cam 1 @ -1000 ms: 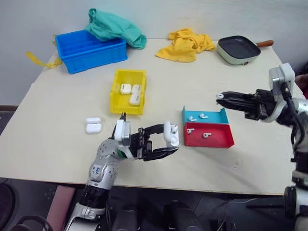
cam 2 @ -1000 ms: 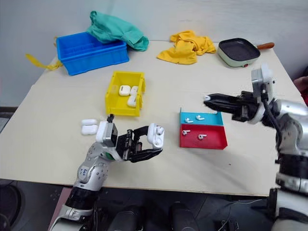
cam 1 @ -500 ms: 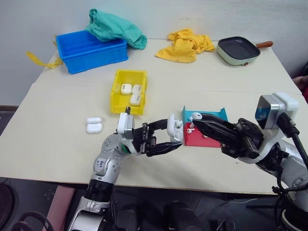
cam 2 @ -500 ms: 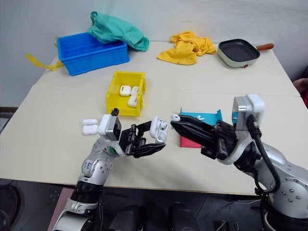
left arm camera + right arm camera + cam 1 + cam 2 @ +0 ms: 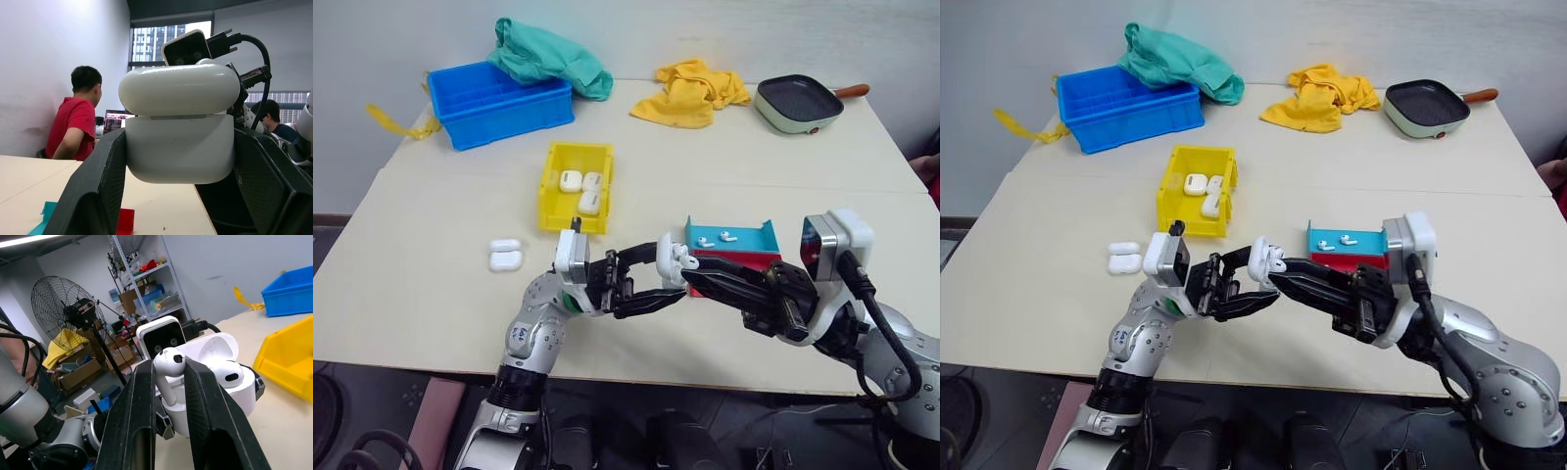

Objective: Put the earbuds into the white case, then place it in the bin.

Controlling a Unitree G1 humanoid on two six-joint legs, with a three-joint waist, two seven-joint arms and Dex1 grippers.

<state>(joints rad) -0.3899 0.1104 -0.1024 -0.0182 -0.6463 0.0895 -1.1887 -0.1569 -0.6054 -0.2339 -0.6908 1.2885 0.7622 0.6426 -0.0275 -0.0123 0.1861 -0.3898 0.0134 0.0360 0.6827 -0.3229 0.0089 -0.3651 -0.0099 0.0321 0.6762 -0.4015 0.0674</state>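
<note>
Blue crate (image 5: 497,103), green cloth (image 5: 548,57), yellow cloth (image 5: 690,91), pan (image 5: 799,101).

- White cases: five; three in the yellow bin (image 5: 555,192), one (image 5: 503,254) on the bench (image 5: 431,294), one (image 5: 178,127) open in the left pincer (image 5: 668,282)
- Earbuds: four seen; two in the teal-and-red tray (image 5: 759,238), one (image 5: 228,373) in the open case, one (image 5: 168,364) in the right pincer (image 5: 166,377)
- Blue crates (image 5: 499,101): one
- Cloths: two, one green (image 5: 548,56), one yellow (image 5: 690,90)
- Pans (image 5: 798,101): one
- Pincers: two
</note>
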